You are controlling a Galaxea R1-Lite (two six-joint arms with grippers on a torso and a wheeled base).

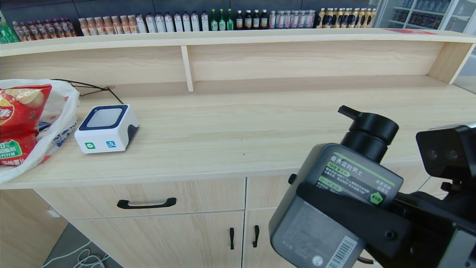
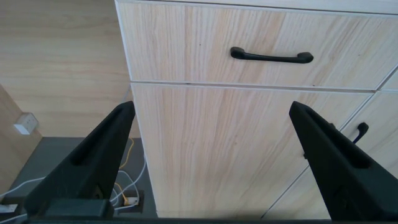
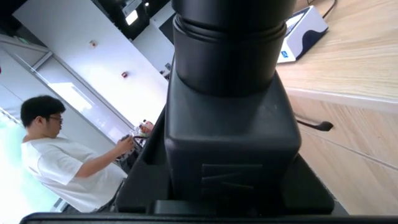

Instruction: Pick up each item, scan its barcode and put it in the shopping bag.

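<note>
- While your right gripper (image 1: 346, 214) clamps the dark pump bottle (image 1: 349, 178), the bottle hangs tilted in front of the counter (image 1: 241, 126) edge, well right of the scanner (image 1: 107, 128).
- Your scanner sits on the counter just beside the shopping bag (image 1: 63, 111), which has a red chip packet (image 1: 22, 119) inside.
- Your left gripper (image 2: 210, 109) has its fingers spread wide, low down, facing the drawer (image 2: 186, 43) front.

bottle (image 1: 353, 175): green/white label txt, barcode (image 1: 345, 253) low on side | scanner (image 1: 107, 128): 2 sq. icons on front | chip bag (image 1: 20, 123): white lettering, cut off
</note>
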